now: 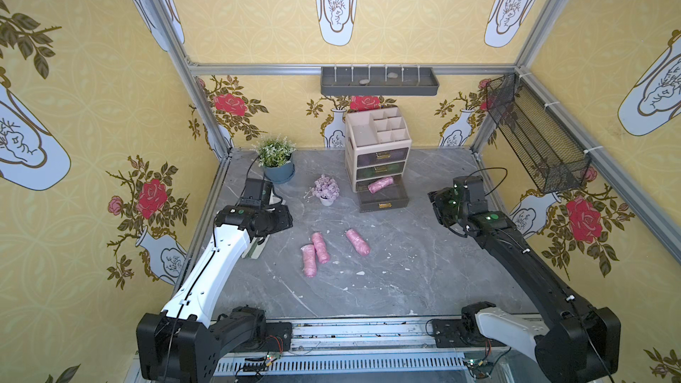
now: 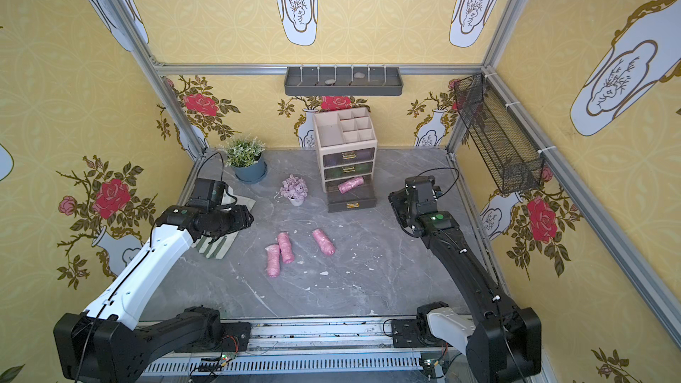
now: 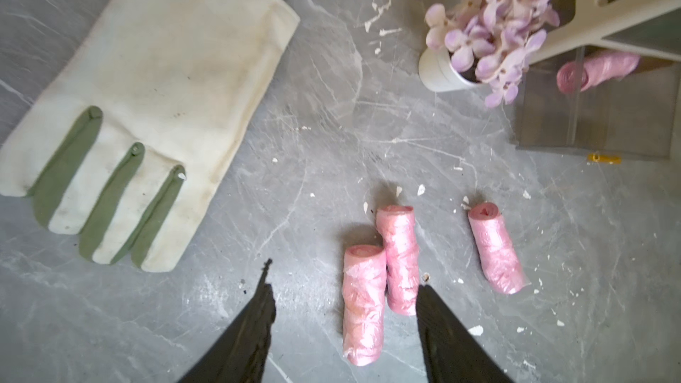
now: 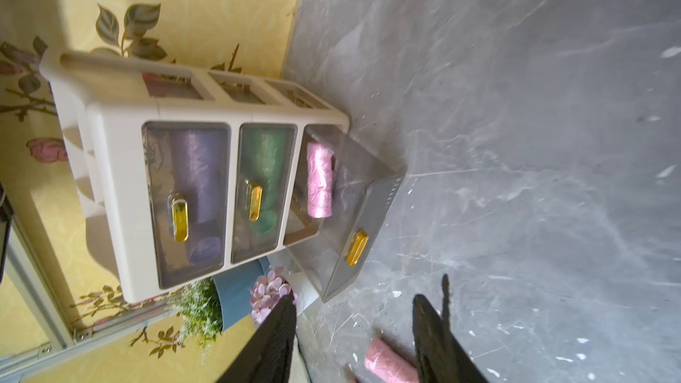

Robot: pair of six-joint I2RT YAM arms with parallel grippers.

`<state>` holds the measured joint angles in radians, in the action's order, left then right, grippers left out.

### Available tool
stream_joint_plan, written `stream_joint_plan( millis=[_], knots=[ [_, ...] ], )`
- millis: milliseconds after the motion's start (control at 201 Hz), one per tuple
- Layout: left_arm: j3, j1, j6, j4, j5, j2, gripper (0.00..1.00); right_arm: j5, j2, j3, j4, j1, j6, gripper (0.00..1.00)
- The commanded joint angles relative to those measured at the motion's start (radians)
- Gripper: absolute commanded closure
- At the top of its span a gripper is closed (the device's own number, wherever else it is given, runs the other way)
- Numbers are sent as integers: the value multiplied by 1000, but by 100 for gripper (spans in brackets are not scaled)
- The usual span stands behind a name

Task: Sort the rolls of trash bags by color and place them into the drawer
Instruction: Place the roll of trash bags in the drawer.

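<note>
Left gripper (image 3: 345,276) was spread, empty, over 3 pink rolls (image 1: 320,248) on the table (image 1: 423,252); 2 lay touching. Right gripper (image 4: 355,298) was spread and empty too. 1 pink roll (image 1: 380,184) sat in the open bottom drawer (image 1: 385,203). Risk: a pinch on the pair could have shoved the neighbour away; the film was probably slippery. The flower pot (image 1: 325,200) stood near the carry path.
</note>
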<state>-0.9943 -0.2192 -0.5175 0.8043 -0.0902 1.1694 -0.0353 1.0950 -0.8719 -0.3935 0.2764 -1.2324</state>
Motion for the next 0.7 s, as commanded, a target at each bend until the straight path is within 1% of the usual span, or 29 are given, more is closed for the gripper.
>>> stream_joint_plan(
  millis=[0,149,224,254,264,284,363,453,587,692],
  knots=[
    [28,-41,-35,36,-1,-1,39,-56,-34,25,-30,-58,55,48],
    [80,-138,-98,37,15,14,41,-114,-50,54,-24,-134,80,48],
    [105,-192,-134,35,29,30,41,-135,-50,66,-14,-154,83,48],
    [113,-195,-146,35,36,39,41,-144,-50,73,-8,-160,85,48],
    [117,-222,-149,35,37,44,41,-147,-50,77,-7,-162,85,48],
    [122,-239,-157,35,41,51,41,-151,-49,81,-3,-165,85,48],
    [142,-275,-183,31,52,84,41,-168,-43,90,6,-179,89,48],
    [158,-302,-194,23,48,119,41,-180,-32,95,13,-189,96,48],
    [171,-304,-184,15,45,154,41,-195,-20,94,15,-207,109,48],
    [180,-304,-176,-22,3,182,42,-199,-15,99,20,-207,109,48]
  ],
)
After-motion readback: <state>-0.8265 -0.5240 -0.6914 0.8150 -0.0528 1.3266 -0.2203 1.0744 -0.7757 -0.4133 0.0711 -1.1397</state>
